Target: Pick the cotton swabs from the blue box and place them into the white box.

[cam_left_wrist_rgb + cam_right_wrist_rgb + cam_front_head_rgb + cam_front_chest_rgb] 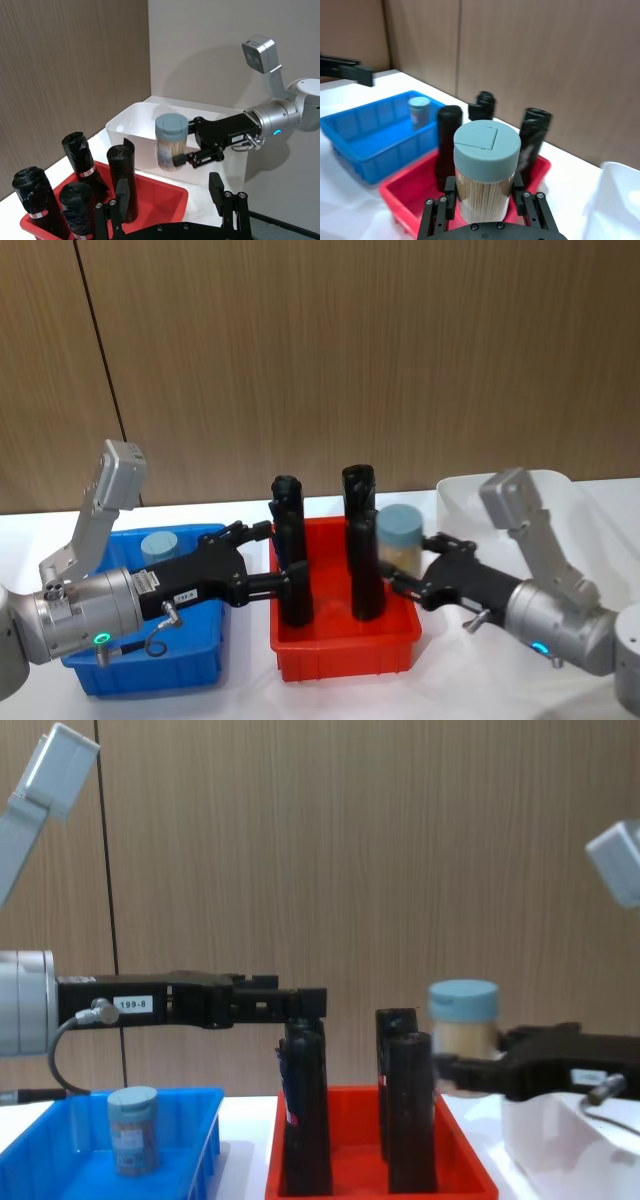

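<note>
My right gripper (408,566) is shut on a tub of cotton swabs (400,534) with a pale blue-grey lid. It holds the tub upright above the right end of the red bin, just left of the white box (560,496). The right wrist view has this tub (486,172) clamped between both fingers. A second tub of cotton swabs (160,544) stands in the blue box (150,668) at the left. My left gripper (278,556) is open with nothing in it, reaching over the gap between the blue box and the red bin.
The red bin (345,652) sits between the two boxes and holds several tall black rolls (360,550). My left gripper's tips are close to the left rolls (292,565). A wood-panelled wall runs behind the white table.
</note>
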### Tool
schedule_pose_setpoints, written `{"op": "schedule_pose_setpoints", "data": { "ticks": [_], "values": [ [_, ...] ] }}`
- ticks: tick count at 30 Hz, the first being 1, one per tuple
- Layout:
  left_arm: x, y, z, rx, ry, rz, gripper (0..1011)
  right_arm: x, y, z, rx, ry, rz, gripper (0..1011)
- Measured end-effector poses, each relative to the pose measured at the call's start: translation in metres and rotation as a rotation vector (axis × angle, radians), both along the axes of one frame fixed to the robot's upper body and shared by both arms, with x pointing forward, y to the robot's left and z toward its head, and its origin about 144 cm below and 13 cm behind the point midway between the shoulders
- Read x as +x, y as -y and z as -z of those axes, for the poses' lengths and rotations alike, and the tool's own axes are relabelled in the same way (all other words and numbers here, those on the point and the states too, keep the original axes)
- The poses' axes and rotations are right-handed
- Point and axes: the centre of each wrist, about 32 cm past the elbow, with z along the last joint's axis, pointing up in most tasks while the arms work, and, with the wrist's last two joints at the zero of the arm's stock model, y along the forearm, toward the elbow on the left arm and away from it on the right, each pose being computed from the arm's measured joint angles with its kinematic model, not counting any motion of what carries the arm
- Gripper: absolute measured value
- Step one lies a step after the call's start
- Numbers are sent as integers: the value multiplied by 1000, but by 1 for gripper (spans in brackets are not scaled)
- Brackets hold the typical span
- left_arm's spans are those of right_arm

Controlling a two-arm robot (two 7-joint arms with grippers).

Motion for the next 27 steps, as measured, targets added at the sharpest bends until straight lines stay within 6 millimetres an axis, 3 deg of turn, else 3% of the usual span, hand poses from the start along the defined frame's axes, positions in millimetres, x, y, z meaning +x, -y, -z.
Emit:
{"op": "schedule_pose_setpoints", "data": {
  "ticks": [13, 27],
  "values": [
    [0, 0, 0, 0, 0, 0, 1004, 1, 40, -4, -7, 15, 142, 648],
    [0, 0, 0, 0, 0, 0, 1004, 5, 68, -10, -45, -10, 244, 648]
  ]
}}
